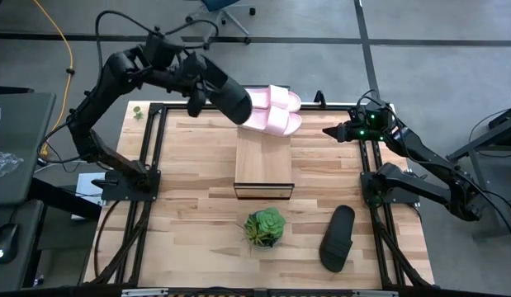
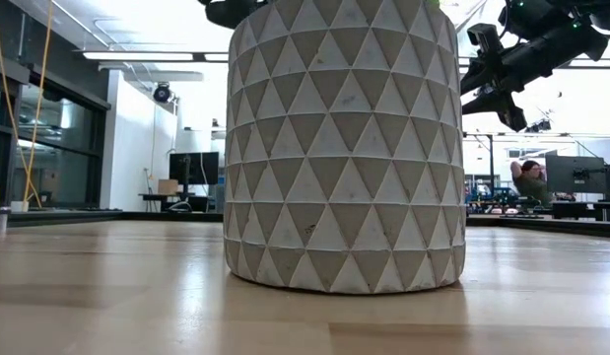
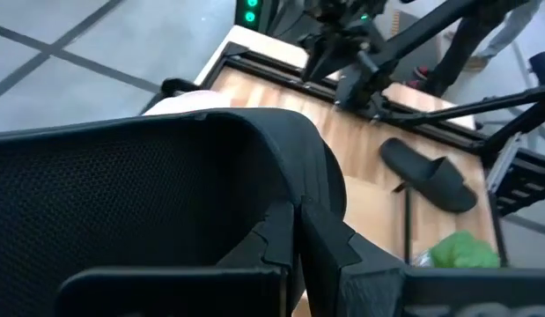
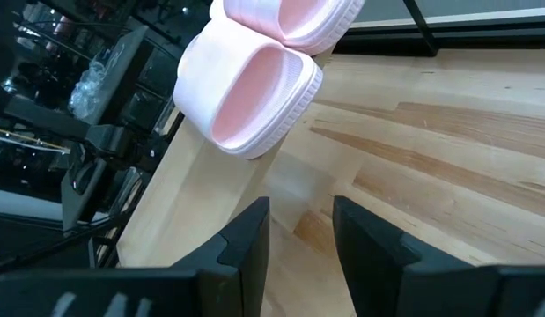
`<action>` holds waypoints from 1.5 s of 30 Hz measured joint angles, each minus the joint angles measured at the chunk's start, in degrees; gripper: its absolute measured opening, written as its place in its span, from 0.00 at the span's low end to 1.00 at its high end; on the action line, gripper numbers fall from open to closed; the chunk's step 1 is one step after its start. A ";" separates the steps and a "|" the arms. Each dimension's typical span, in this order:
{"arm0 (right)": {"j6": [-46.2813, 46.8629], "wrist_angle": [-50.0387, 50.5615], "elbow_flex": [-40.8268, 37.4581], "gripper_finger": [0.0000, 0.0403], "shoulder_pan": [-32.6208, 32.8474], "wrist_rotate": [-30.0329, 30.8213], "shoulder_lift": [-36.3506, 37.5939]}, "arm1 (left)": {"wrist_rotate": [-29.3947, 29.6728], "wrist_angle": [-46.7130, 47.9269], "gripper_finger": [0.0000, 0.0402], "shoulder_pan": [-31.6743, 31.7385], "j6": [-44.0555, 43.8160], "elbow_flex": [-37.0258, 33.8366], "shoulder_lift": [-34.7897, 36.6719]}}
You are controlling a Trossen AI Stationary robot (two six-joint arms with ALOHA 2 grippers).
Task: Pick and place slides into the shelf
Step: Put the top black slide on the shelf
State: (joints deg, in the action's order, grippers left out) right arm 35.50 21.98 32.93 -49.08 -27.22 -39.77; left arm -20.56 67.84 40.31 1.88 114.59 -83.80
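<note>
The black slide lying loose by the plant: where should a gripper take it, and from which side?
Judging from the high view, the black slide lies flat on the table, right of the plant, clear of the shelf. Come straight down with the right gripper, which is nearer, and pinch the broad strap across its arch, since that is the raised part; the sole sits flush with the wood.
</note>
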 joint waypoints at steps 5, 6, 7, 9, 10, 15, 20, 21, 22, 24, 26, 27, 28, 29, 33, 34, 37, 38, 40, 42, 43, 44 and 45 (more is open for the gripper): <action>-1.05 0.00 0.00 0.29 -0.02 -0.15 0.00 | 5.47 -5.05 0.00 -6.93 -5.93 -1.53 0.08; -1.06 0.01 0.00 0.29 0.00 -0.24 0.00 | 5.90 -6.26 0.00 -8.31 -7.23 -2.26 0.03; -1.07 0.01 0.00 0.29 0.00 -0.26 0.00 | 6.22 -7.11 0.00 -9.50 -8.31 -2.97 -0.05; -1.07 0.00 0.00 0.29 -0.02 -0.26 0.00 | 6.63 -9.08 0.00 -11.53 -10.05 -4.59 -0.07; -1.08 0.00 0.00 0.29 0.00 -0.27 0.00 | 6.75 -10.88 0.00 -12.58 -10.82 -5.78 0.01; -1.50 0.02 0.00 0.29 -0.01 -0.94 0.04 | 8.47 -20.37 0.00 -17.61 -15.73 -13.20 -0.09; -1.50 0.02 0.00 0.29 -0.02 -2.89 0.04 | 10.21 -30.83 0.00 -20.94 -20.99 -20.79 -0.05; -1.50 0.00 0.00 0.29 -0.02 -3.09 0.04 | 10.72 -32.75 0.00 -21.40 -22.16 -22.29 -0.07; -1.50 0.02 0.00 0.29 0.00 -3.24 0.05 | 11.05 -34.72 0.00 -21.73 -23.29 -23.69 -0.07; -1.48 0.00 0.00 0.29 -0.02 -3.28 0.13 | 11.15 -38.58 0.00 -22.07 -25.59 -26.35 -0.06; -1.48 0.02 0.00 0.29 0.00 -3.30 0.13 | 11.10 -41.80 0.00 -22.02 -27.81 -28.89 -0.05; -1.49 0.02 0.00 0.29 0.00 -3.32 0.13 | 11.12 -42.77 0.00 -22.00 -28.64 -29.91 -0.05; -1.48 0.02 0.00 0.29 -0.02 -3.32 0.13 | 11.12 -44.04 0.00 -21.94 -29.78 -31.00 -0.05; -1.50 0.02 0.00 0.29 -0.02 -3.32 0.13 | 11.12 -45.72 0.00 -21.95 -30.99 -32.04 -0.05; -2.03 0.02 0.00 0.29 0.00 -3.30 0.13 | 11.18 -51.61 0.00 -21.89 -35.81 -36.08 0.25; -2.07 0.02 0.00 0.29 -0.02 -3.28 0.13 | 11.23 -53.52 0.00 -21.89 -37.22 -37.01 0.31; -2.26 0.02 0.00 0.29 -0.02 -3.25 0.13 | 11.19 -56.64 0.00 -21.94 -40.12 -39.45 0.34; -2.36 0.02 0.00 0.29 -0.01 -3.23 0.13 | 11.18 -57.30 0.00 -21.94 -40.74 -40.23 0.34; -2.36 0.02 0.00 0.29 0.00 -3.23 0.13 | 11.19 -58.41 0.00 -21.94 -41.79 -41.38 0.34; -2.36 0.02 0.00 0.29 0.00 -3.00 0.13 | 11.19 -58.71 0.00 -21.94 -41.89 -42.01 0.34; -2.36 0.02 0.00 0.29 -0.02 -2.98 0.13 | 11.20 -58.65 0.00 -21.93 -42.00 -42.22 0.34; -2.36 0.02 0.00 0.29 -0.02 -2.97 0.13 | 11.21 -58.58 0.00 -21.92 -42.03 -42.31 0.34; -2.36 0.02 0.00 0.29 0.00 -2.97 0.13 | 11.22 -58.58 0.00 -21.92 -41.98 -42.34 0.34</action>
State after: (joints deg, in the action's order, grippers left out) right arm 33.15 22.00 32.93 -49.08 -30.19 -39.64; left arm -9.34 9.26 18.39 -40.10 72.25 -83.46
